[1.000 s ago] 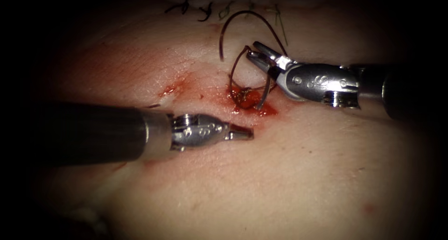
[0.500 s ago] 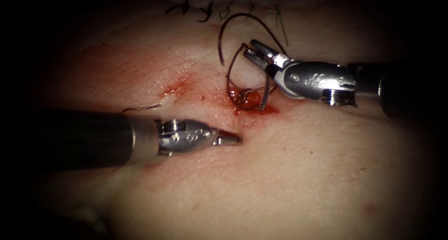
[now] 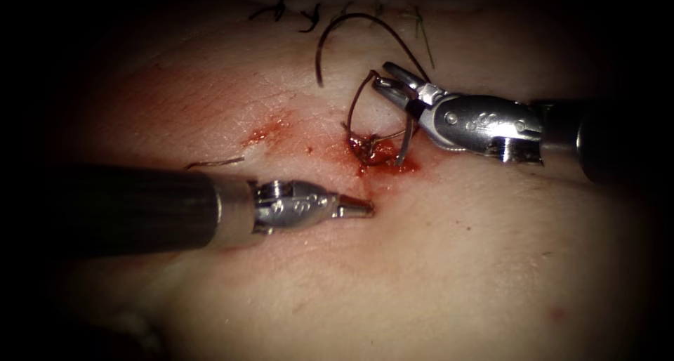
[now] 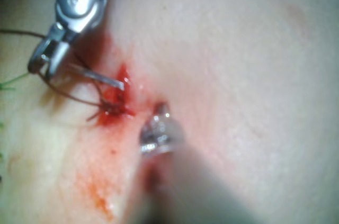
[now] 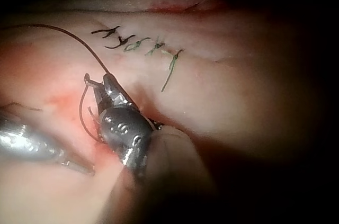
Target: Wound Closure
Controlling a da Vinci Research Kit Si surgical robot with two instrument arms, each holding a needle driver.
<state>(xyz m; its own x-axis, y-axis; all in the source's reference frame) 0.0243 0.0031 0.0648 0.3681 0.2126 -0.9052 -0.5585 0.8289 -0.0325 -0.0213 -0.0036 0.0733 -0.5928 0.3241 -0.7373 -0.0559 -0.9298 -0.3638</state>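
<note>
Right tool [image 3: 390, 80], jaws parted around a thread [image 3: 354, 101] loop, grips nothing firmly; the needle [image 3: 405, 142] hangs at its seven o'clock, tip in the red cut [image 3: 379, 154]. Left tool [image 3: 354, 208] sits closed, empty. Judging: knot-forming; next needs a secure thread grasp.

The needle [image 3: 402, 145] stands at the right edge of the red fluid [image 3: 382, 159], its lower end visible against the pooled fluid, but whether the point sits in the tissue [image 3: 421, 263] cannot be told. The cut itself is hidden beneath that fluid. The right claw [image 3: 390, 82] meets the thread [image 3: 354, 108] near its tips, but the grip point is too small to judge. In the left wrist view the left claw [image 4: 159, 128] is a blur, its jaws unreadable. The shafts of both arms fade into darkness at the endoscope view's edges, and cut ends of thread [image 3: 295, 13] sink into shadow.
</note>
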